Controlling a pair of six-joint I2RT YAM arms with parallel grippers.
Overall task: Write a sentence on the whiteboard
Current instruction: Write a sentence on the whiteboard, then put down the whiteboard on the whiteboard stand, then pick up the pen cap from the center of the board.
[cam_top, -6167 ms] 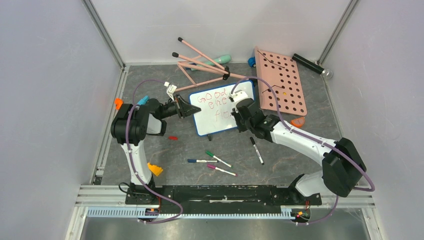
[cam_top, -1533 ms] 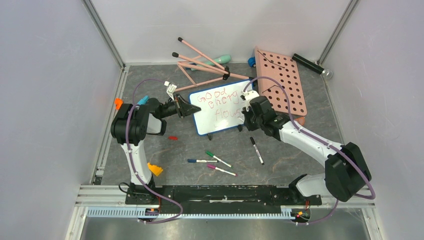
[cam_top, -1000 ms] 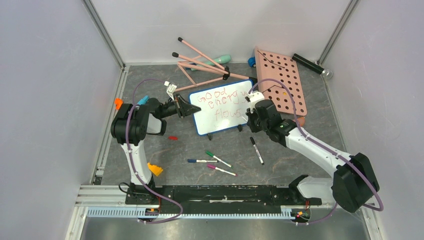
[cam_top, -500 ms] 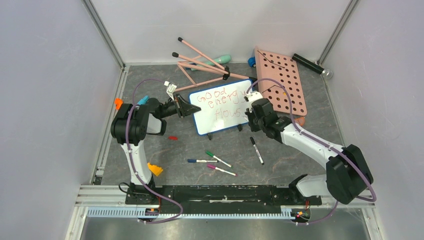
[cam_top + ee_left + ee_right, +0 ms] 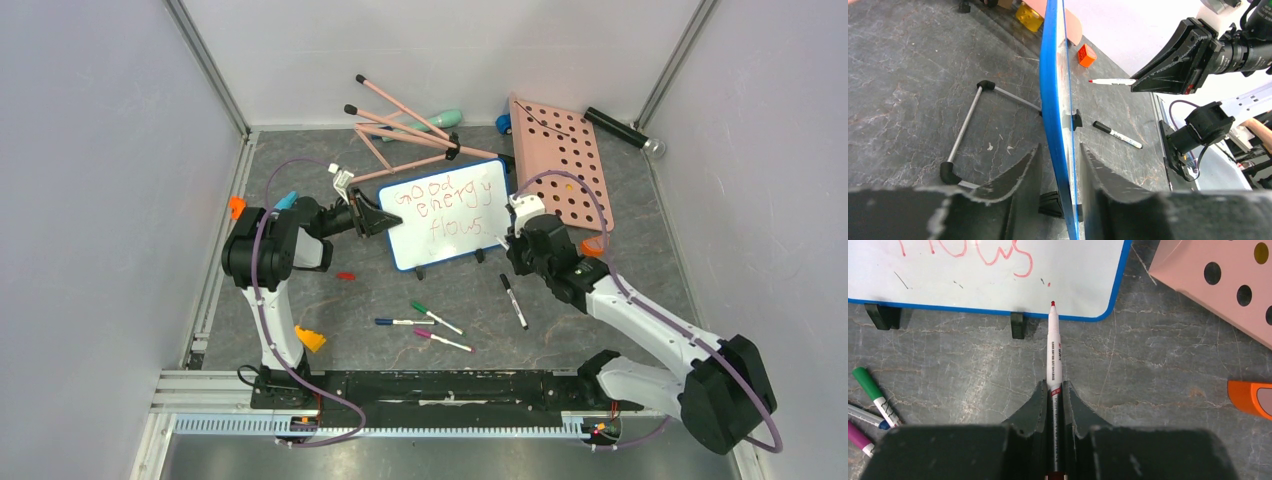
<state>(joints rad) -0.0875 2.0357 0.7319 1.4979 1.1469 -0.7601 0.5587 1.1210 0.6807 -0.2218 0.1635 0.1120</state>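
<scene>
The whiteboard [image 5: 447, 213], white with a blue rim and black feet, stands tilted mid-table. It carries the red sentence [image 5: 440, 205] "good energy flows" in three lines. My left gripper [image 5: 383, 221] is opening around the board's left edge; in the left wrist view the blue rim [image 5: 1054, 110] runs between the fingers. My right gripper [image 5: 512, 243] is shut on a red marker [image 5: 1054, 345], bare tip forward, held just off the board's lower right corner [image 5: 1108, 310] and not touching it. The end of "flows" [image 5: 998, 252] shows above the tip.
A black marker [image 5: 514, 301] lies just below my right gripper. Green [image 5: 435, 317], blue [image 5: 403, 322] and purple [image 5: 441, 340] markers lie near the front. A pink pegboard [image 5: 560, 170] stands right of the board, a pink folding stand [image 5: 410, 135] behind it. Orange pieces [image 5: 594, 245] lie at the right.
The sentence grew from partial lines to the full "good energy flows". In the last half second my right gripper drew back down and right off the board with the marker. The left gripper stayed in place but began to open.
</scene>
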